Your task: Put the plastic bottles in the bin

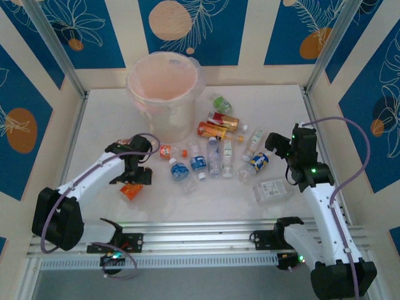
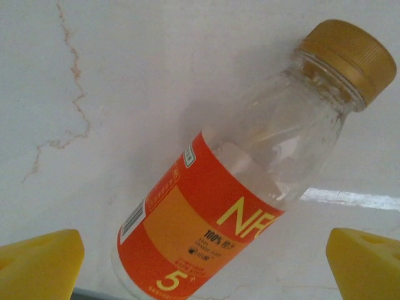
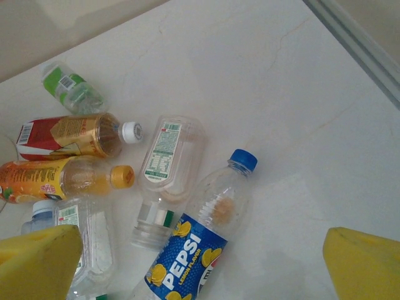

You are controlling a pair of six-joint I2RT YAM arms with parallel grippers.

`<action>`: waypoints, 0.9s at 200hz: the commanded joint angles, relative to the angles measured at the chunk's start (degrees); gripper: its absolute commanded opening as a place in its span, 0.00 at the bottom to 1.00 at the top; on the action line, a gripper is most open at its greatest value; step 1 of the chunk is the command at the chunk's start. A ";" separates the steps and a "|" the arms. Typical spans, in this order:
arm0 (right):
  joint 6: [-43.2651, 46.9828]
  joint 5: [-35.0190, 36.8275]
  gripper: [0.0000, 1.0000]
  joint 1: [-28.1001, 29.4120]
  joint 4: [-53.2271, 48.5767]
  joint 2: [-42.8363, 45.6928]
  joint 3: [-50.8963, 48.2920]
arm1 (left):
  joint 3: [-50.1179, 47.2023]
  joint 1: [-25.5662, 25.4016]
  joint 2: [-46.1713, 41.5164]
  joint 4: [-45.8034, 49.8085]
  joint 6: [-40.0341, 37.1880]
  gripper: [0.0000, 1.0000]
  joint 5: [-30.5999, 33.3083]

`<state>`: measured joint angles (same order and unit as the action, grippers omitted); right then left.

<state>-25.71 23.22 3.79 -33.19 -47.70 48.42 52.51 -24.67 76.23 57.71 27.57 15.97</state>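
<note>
Orange-labelled bottle (image 1: pixel 130 190) lies alone on the white table (image 1: pixel 100 125), near-left and apart from the main scatter of plastic bottles (image 1: pixel 215 156) mid-table. Top view puts the left gripper (image 1: pixel 132 178) right over it, jaws spread, holding nothing. Bin (image 1: pixel 167 119) stands at the far side, beyond that arm and a bit to its right, so the left arm is nearer to both this bottle and the bin. Right gripper (image 1: pixel 276 147) hovers at the right edge of the scatter, close to the Pepsi bottle (image 1: pixel 256 164), also wide apart and empty. Left wrist view: the same orange-labelled bottle (image 2: pixel 237 187) lies flat, long axis diagonal, gold cap (image 2: pixel 348 55) up-right and base down-left. The yellow fingers (image 2: pixel 37 265) of the left gripper (image 2: pixel 200 269) sit wide to either side of its lower body, not touching. The bottle axis runs oblique to the line between the fingers, so I judge a wrist turn is wanted before closing, else the pinch lands skewed. Right wrist view: right gripper (image 3: pixel 201 259) is spread wide with the Pepsi bottle (image 3: pixel 200 237) between the fingers, blue cap pointing up-right, again diagonal to the closing line. A clear bottle (image 3: pixel 165 181) lies just left of it, close enough to get caught. Orange-juice (image 3: pixel 56 178), red-gold (image 3: pixel 69 134) and green (image 3: pixel 72 87) bottles lie further left.
</note>
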 commanded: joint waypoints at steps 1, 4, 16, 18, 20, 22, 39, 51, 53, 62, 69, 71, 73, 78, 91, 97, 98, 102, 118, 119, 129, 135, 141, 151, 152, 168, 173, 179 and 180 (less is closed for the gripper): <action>1.27 2.01 0.99 0.36 -1.52 1.27 1.43 | -1.71 -0.47 2.50 -2.29 0.46 0.99 0.54; 1.28 2.00 0.99 0.42 -1.60 1.27 1.41 | -1.93 -0.39 2.78 -2.59 0.46 0.99 0.34; 1.50 1.88 0.99 0.40 -1.90 1.37 1.70 | -2.73 -0.30 3.56 -3.79 0.55 0.99 -0.19; 1.58 1.88 0.99 0.42 -1.95 1.34 1.77 | -2.89 -0.23 3.68 -3.96 0.57 0.99 -0.16; 1.55 1.88 0.99 0.49 -1.96 1.37 1.76 | -2.99 -0.21 3.78 -4.11 0.62 1.00 -0.19; 1.61 1.84 0.99 0.49 -2.03 1.29 1.78 | -3.13 -0.16 3.87 -4.32 0.70 0.99 -0.22; 1.72 1.74 0.99 0.57 -2.40 1.18 2.26 | -4.06 0.40 4.41 -5.89 0.82 0.99 -0.50; 1.72 1.73 0.99 0.59 -2.45 1.13 2.36 | -4.81 1.05 4.79 -6.90 0.82 0.99 -0.50; 1.65 1.74 0.99 0.60 -2.48 1.19 2.44 | -4.95 1.20 4.85 -7.04 0.77 0.99 -0.52; 1.59 1.74 0.99 0.67 -2.49 1.15 2.40 | -5.50 1.90 5.14 -7.79 0.77 1.00 -0.77; 1.47 1.74 0.99 0.68 -2.49 1.16 2.39 | -6.00 2.47 5.27 -8.48 0.68 0.99 -1.00; 1.46 1.74 0.99 0.73 -2.49 1.20 2.38 | -6.12 2.66 5.32 -8.76 0.67 1.00 -1.13; 1.46 1.74 0.99 0.70 -2.49 1.18 2.40 | -6.33 2.79 5.33 -9.00 0.71 0.99 -1.25; 1.37 1.81 0.99 0.78 -2.49 1.14 2.41 | -6.72 3.17 5.34 -9.59 0.71 1.00 -1.65; 1.28 1.74 0.99 0.94 -2.49 1.08 2.52 | -7.71 4.09 5.29 -11.09 0.81 0.99 -2.76; 1.24 1.82 0.99 0.99 -2.49 1.11 2.58 | -8.14 4.41 5.31 -11.57 0.82 0.98 -3.10; 1.22 1.82 0.99 1.02 -2.45 1.07 2.61 | -8.18 4.48 5.28 -11.61 0.82 0.98 -3.12; 1.19 1.83 0.99 1.03 -2.49 1.07 2.65 | -8.42 4.60 5.32 -11.95 0.88 0.97 -3.26; 1.16 2.05 0.99 1.29 -2.75 1.05 2.89 | -9.15 5.30 5.37 -12.73 0.90 0.88 -3.40; 1.18 2.07 0.99 1.30 -2.71 1.09 2.90 | -9.16 5.40 5.36 -12.76 0.90 0.88 -3.40; 1.19 2.27 0.99 1.44 -2.75 1.05 2.97 | -9.57 5.91 5.51 -13.34 0.90 0.83 -3.44; 1.19 2.35 0.99 1.46 -2.71 1.08 2.91 | -9.78 6.16 5.60 -13.69 0.91 0.80 -3.63; 1.17 2.44 0.99 1.59 -2.67 1.07 2.91 | -9.99 6.40 5.64 -14.06 0.77 0.77 -3.82; 1.11 2.52 0.99 1.76 -2.58 1.00 2.90 | -10.18 6.63 5.77 -14.59 0.90 0.71 -4.01; 1.11 2.52 0.99 1.79 -2.58 1.02 2.90 | -10.21 6.60 5.78 -14.66 0.90 0.70 -4.01; 1.20 2.69 0.99 1.94 -2.47 0.91 2.97 | -10.27 6.72 5.82 -15.08 0.99 0.66 -3.94; 1.19 2.64 0.99 2.00 -2.49 0.81 3.00 | -10.24 6.73 5.73 -15.17 1.06 0.64 -3.98; 1.28 2.65 0.99 2.13 -2.49 0.75 3.04 | -10.21 6.65 5.54 -15.17 1.11 0.62 -3.93; 1.28 2.68 0.99 2.16 -2.49 0.76 3.06 | -10.22 6.69 5.48 -15.17 1.10 0.62 -3.97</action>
<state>-24.86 24.73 5.34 -35.62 -47.07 49.78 43.09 -18.61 81.62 43.44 28.40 12.88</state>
